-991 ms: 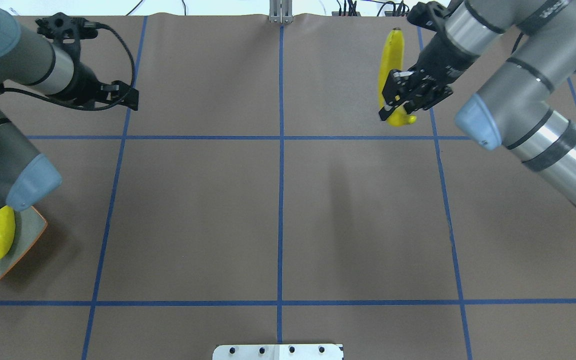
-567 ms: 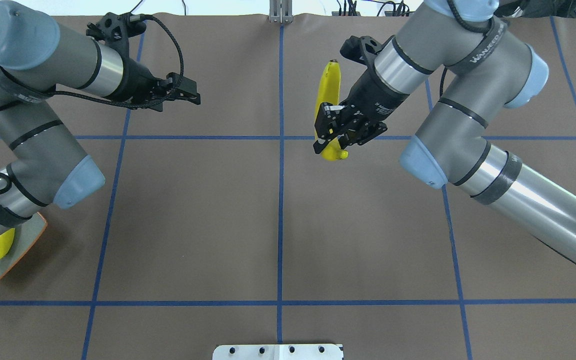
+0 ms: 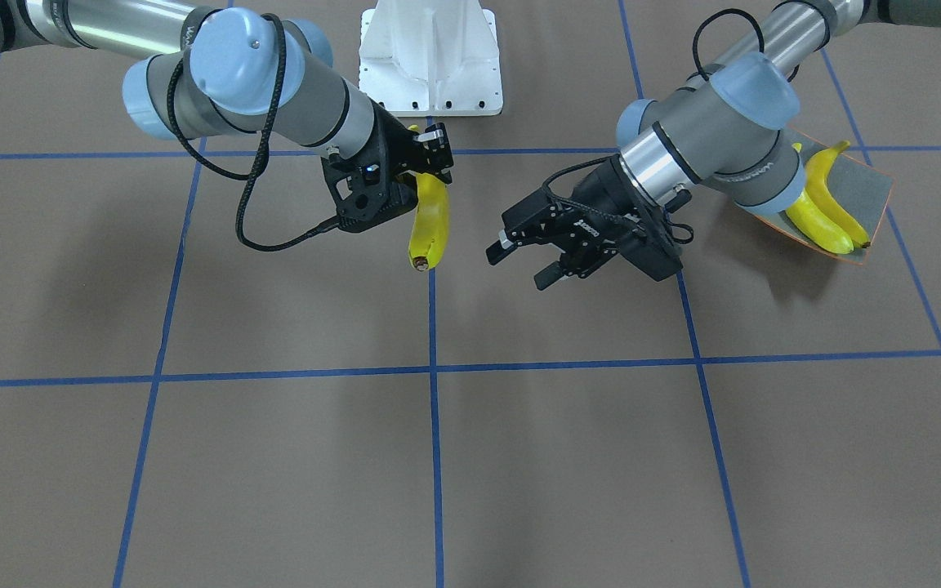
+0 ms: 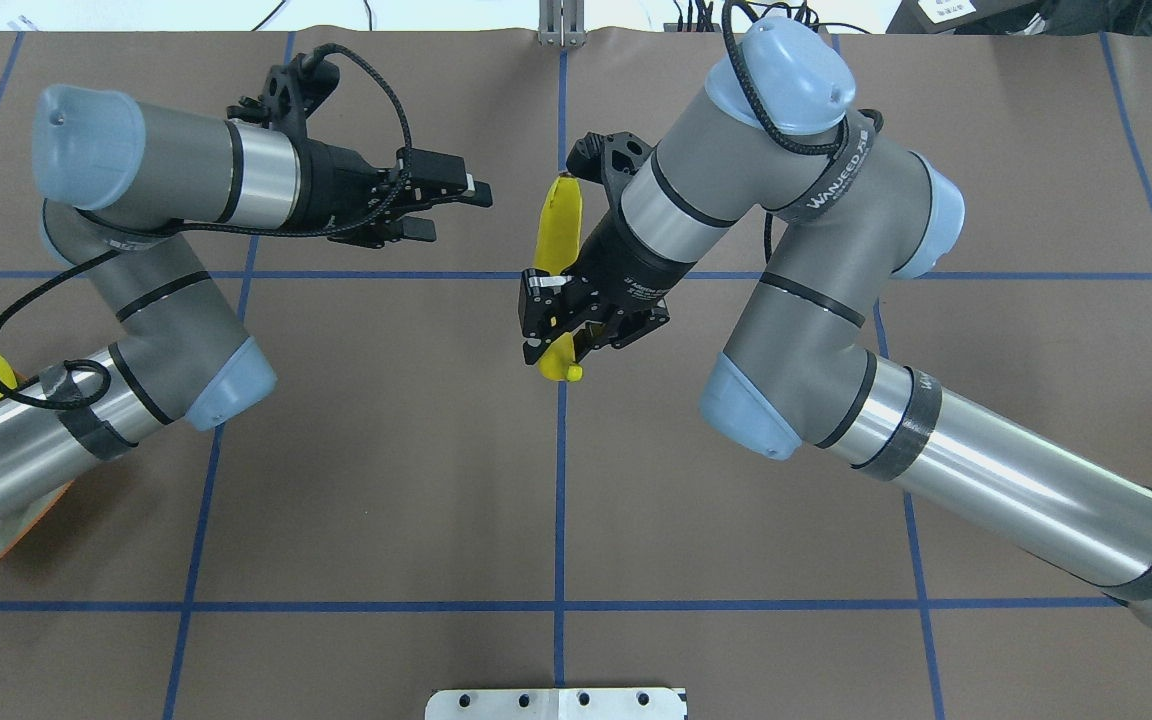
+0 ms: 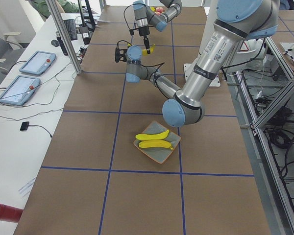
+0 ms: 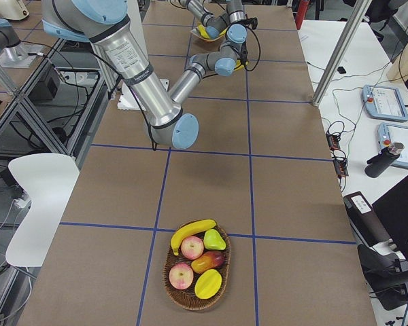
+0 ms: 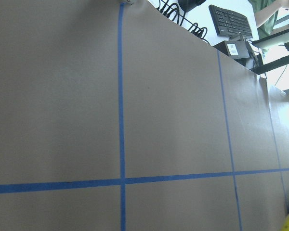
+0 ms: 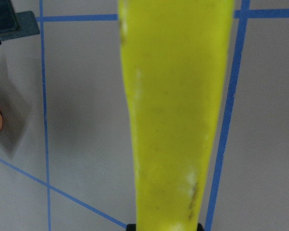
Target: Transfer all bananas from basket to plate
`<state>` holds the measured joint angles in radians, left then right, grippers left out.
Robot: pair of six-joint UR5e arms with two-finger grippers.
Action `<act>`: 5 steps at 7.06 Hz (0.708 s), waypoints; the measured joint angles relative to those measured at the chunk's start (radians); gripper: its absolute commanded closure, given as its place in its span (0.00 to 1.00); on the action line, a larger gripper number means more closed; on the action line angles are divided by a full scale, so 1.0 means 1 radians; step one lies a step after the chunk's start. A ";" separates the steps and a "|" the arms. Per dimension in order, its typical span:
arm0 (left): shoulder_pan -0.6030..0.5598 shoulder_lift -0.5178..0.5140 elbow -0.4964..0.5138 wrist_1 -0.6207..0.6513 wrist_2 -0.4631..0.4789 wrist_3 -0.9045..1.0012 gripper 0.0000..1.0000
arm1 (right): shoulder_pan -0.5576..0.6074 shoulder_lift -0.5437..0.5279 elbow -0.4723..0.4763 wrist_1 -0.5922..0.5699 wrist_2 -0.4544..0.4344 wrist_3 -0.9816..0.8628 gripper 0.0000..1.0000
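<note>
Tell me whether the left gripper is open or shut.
Open. The left gripper shows a clear gap between its jaws, with nothing held.

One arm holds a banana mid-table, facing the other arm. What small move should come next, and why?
Probably the left gripper should edge toward the free end of the banana. It is open and faces the banana, which the right gripper grips above mid-table, and the plate sits on the left arm's side.

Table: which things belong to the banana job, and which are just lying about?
Job: held banana, plated bananas, plate, basket, basket banana.
Lying about: apples, pear, tablets, keyboard.
</note>
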<state>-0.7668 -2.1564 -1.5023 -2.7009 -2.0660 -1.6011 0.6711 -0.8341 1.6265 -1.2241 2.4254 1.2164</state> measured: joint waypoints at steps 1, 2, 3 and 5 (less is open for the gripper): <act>0.009 -0.020 -0.001 -0.018 0.002 -0.050 0.00 | -0.010 0.005 -0.001 0.000 -0.009 0.003 1.00; 0.013 -0.029 -0.001 -0.046 0.004 -0.092 0.00 | -0.014 0.007 -0.001 0.000 -0.012 0.004 1.00; 0.017 -0.034 -0.001 -0.071 0.006 -0.122 0.00 | -0.017 0.007 -0.002 0.000 -0.013 0.005 1.00; 0.039 -0.037 0.004 -0.086 0.025 -0.138 0.00 | -0.017 0.007 0.005 0.001 -0.012 0.009 1.00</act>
<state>-0.7279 -2.1931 -1.4984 -2.7870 -2.0412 -1.7392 0.6539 -0.8270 1.6311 -1.2234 2.4139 1.2256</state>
